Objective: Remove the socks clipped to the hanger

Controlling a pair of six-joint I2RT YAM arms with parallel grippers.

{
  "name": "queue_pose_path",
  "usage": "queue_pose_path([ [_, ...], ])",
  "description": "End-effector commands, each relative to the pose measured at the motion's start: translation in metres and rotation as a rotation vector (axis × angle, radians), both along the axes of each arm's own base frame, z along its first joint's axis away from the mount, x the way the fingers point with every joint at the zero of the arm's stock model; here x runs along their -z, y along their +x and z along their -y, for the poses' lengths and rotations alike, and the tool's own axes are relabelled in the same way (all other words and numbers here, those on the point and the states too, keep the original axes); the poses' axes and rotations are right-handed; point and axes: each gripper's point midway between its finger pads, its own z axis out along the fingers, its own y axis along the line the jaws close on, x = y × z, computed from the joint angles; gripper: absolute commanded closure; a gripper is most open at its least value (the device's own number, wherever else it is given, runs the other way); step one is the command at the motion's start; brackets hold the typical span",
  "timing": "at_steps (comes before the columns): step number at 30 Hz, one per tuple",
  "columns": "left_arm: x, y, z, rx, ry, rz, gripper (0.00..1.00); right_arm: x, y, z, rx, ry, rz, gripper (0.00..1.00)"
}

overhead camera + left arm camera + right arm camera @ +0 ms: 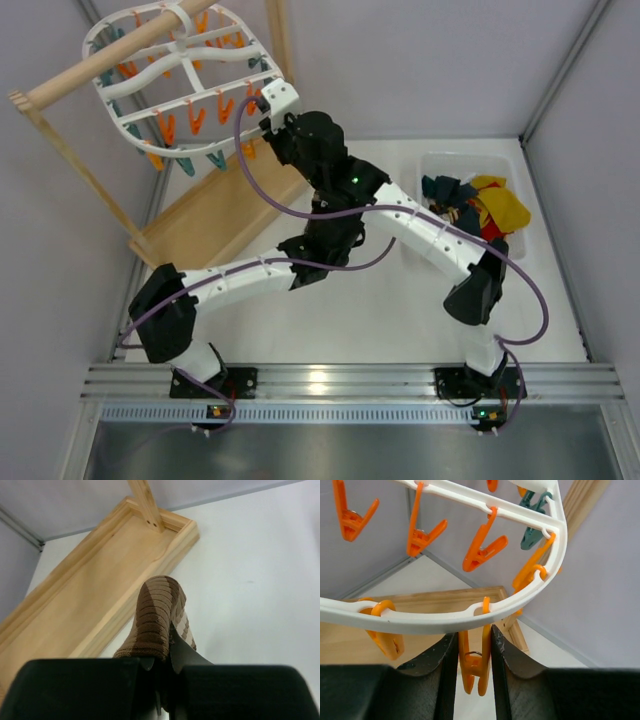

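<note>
The white oval hanger hangs on the wooden rod at the top left, with orange and teal clips and no sock visible on it. My right gripper reaches its near rim. In the right wrist view its fingers press both sides of an orange clip under the white rim. My left gripper is shut on the brown-and-cream striped sock and holds it above the white table beside the wooden base. In the top view it is mostly hidden under the right arm. Several socks lie in the bin.
A clear plastic bin stands at the right back. The wooden stand's base tray lies under the hanger and also shows in the left wrist view with its upright post. The rod slants across the top left. Grey walls enclose the table.
</note>
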Motion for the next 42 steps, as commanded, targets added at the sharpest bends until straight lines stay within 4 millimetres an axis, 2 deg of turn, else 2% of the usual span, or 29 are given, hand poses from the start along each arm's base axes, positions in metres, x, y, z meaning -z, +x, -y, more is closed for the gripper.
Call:
queue_pose_path([
  [1,-0.020,-0.019,0.006,0.095,-0.167,0.024,1.00,-0.052,-0.022,0.010,-0.043,0.127,0.052,0.83],
  [2,-0.019,-0.023,0.008,0.124,-0.190,0.017,1.00,-0.050,-0.023,0.010,-0.047,0.121,0.047,0.68],
  [3,-0.017,-0.029,0.015,0.177,-0.233,-0.002,1.00,-0.050,-0.024,0.011,-0.053,0.122,0.043,0.64],
  [4,-0.016,-0.037,0.009,0.197,-0.256,-0.008,1.00,-0.050,-0.028,0.014,-0.057,0.122,0.039,0.61],
  [10,-0.012,-0.068,0.013,0.371,-0.361,-0.063,1.00,-0.067,-0.051,0.039,-0.079,0.178,0.046,0.50],
  [13,-0.012,-0.084,0.018,0.467,-0.411,-0.092,1.00,-0.068,-0.063,0.054,-0.089,0.185,0.032,0.37],
  [15,-0.010,-0.092,0.022,0.508,-0.437,-0.116,1.00,-0.067,-0.070,0.062,-0.093,0.184,0.019,0.34],
  [18,-0.007,-0.106,0.028,0.577,-0.478,-0.161,1.00,-0.067,-0.083,0.084,-0.078,0.183,0.008,0.25],
  [21,-0.008,-0.119,0.037,0.650,-0.521,-0.199,1.00,-0.062,-0.093,0.116,-0.026,0.171,-0.011,0.16],
  [23,-0.010,-0.127,0.047,0.711,-0.543,-0.230,1.00,-0.054,-0.101,0.144,0.042,0.160,-0.045,0.12],
  [24,-0.007,-0.129,0.051,0.726,-0.545,-0.246,1.00,-0.051,-0.099,0.163,0.122,0.162,-0.053,0.10],
  [26,-0.011,-0.131,0.058,0.748,-0.559,-0.258,1.00,-0.038,-0.109,0.199,0.203,0.166,-0.078,0.04],
  [27,-0.012,-0.132,0.064,0.771,-0.562,-0.270,1.00,-0.029,-0.116,0.225,0.263,0.171,-0.080,0.03],
  [29,-0.013,-0.132,0.070,0.787,-0.563,-0.280,1.00,-0.016,-0.125,0.252,0.326,0.199,-0.102,0.01],
  [30,-0.016,-0.131,0.078,0.804,-0.563,-0.288,1.00,-0.020,-0.136,0.279,0.369,0.242,-0.086,0.01],
  [31,-0.018,-0.130,0.082,0.812,-0.564,-0.292,1.00,0.003,-0.138,0.288,0.402,0.225,-0.112,0.01],
  [32,-0.019,-0.129,0.086,0.820,-0.563,-0.294,1.00,0.012,-0.143,0.300,0.426,0.218,-0.122,0.01],
  [33,-0.025,-0.126,0.095,0.831,-0.567,-0.295,1.00,0.011,-0.154,0.319,0.444,0.258,-0.111,0.01],
  [34,-0.027,-0.123,0.098,0.829,-0.567,-0.292,1.00,0.028,-0.158,0.325,0.455,0.239,-0.129,0.01],
  [38,-0.044,-0.109,0.119,0.836,-0.567,-0.269,1.00,0.051,-0.178,0.362,0.520,0.298,-0.147,0.00],
  [41,-0.057,-0.095,0.142,0.860,-0.547,-0.248,1.00,0.065,-0.188,0.395,0.625,0.332,-0.137,0.00],
  [42,-0.065,-0.086,0.156,0.868,-0.545,-0.237,1.00,0.068,-0.194,0.406,0.646,0.349,-0.131,0.00],
])
